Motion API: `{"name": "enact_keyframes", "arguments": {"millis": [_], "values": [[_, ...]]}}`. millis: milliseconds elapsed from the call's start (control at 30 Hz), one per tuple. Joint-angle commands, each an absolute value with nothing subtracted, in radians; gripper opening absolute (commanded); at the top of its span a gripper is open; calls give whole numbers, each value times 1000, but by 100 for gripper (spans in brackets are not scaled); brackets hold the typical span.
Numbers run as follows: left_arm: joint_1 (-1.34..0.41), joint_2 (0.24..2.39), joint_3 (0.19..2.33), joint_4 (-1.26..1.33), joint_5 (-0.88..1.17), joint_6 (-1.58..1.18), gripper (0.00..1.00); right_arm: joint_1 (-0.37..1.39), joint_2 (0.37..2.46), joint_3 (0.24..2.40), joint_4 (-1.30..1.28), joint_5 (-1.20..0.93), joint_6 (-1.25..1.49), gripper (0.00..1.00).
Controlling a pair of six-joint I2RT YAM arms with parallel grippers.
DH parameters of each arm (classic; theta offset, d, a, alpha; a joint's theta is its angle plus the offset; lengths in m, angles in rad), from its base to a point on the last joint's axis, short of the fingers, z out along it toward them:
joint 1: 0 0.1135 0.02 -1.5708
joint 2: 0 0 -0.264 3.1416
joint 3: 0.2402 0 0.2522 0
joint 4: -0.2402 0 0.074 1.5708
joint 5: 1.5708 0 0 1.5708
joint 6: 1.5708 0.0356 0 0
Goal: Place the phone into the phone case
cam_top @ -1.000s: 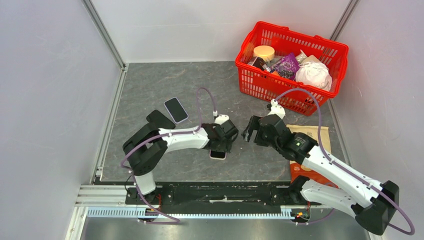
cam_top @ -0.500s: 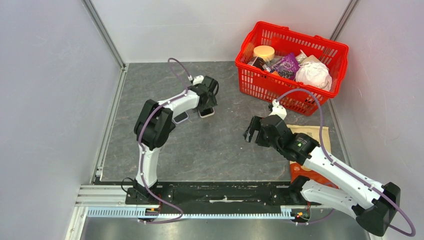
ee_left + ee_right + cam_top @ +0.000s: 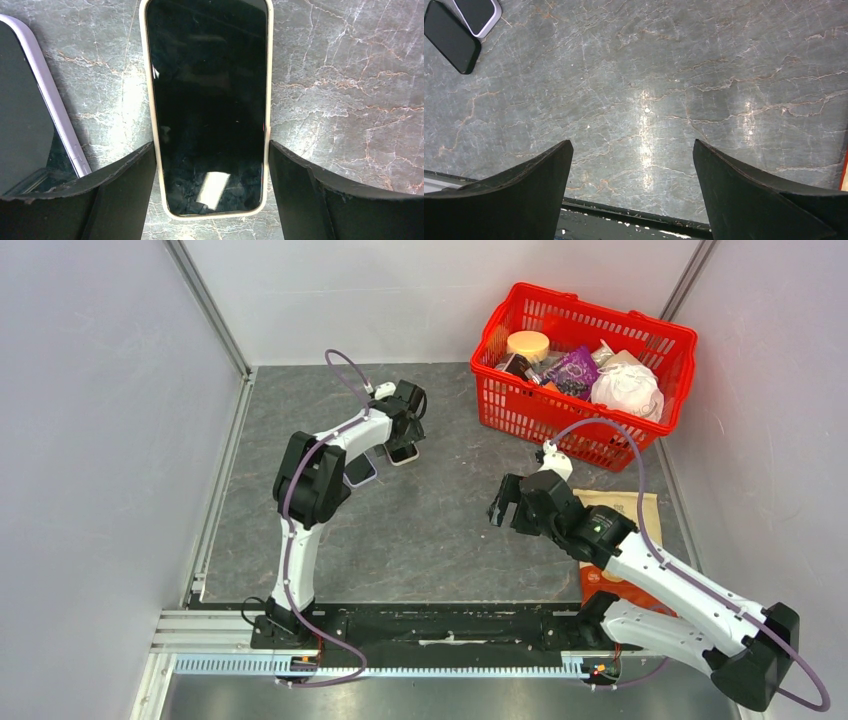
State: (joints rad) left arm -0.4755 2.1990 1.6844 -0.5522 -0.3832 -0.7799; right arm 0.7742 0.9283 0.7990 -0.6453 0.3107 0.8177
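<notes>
The phone (image 3: 210,100) has a glossy black screen and a cream rim. It sits between my left gripper's (image 3: 211,150) fingers, which press on its two long edges, low over the grey floor. In the top view the left gripper (image 3: 404,440) is stretched far out, with the phone (image 3: 404,454) under it. The lavender-rimmed phone case (image 3: 25,110) lies flat just left of the phone, apart from it, and shows in the top view (image 3: 360,470). My right gripper (image 3: 503,502) is open and empty over bare floor (image 3: 633,150).
A red basket (image 3: 530,415) full of groceries stands at the back right. An orange and tan packet (image 3: 630,508) lies under the right arm. The right wrist view shows the case (image 3: 476,11) and a flat black slab (image 3: 451,36) beside it. Walls close in on both sides.
My left arm has swung from the table's middle out to the far side, carrying the phone to just right of the case. The right arm has barely moved.
</notes>
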Motion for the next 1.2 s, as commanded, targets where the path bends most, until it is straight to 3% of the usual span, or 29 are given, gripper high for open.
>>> {"name": "enact_keyframes", "arguments": {"millis": [0,367,800,1167], "values": [[-480,2133,1669,-523,-400,-776,87,778,938,819,-640,310,811,100],[-483,1957,1584,-502,-384,-719,90,778,937,827,-640,334,808,99],[-771,1485,1086,-416,-384,-682,91,778,946,834,-579,384,796,99],[-827,1321,931,-434,-373,-647,91,777,941,817,-546,415,812,99]]}}
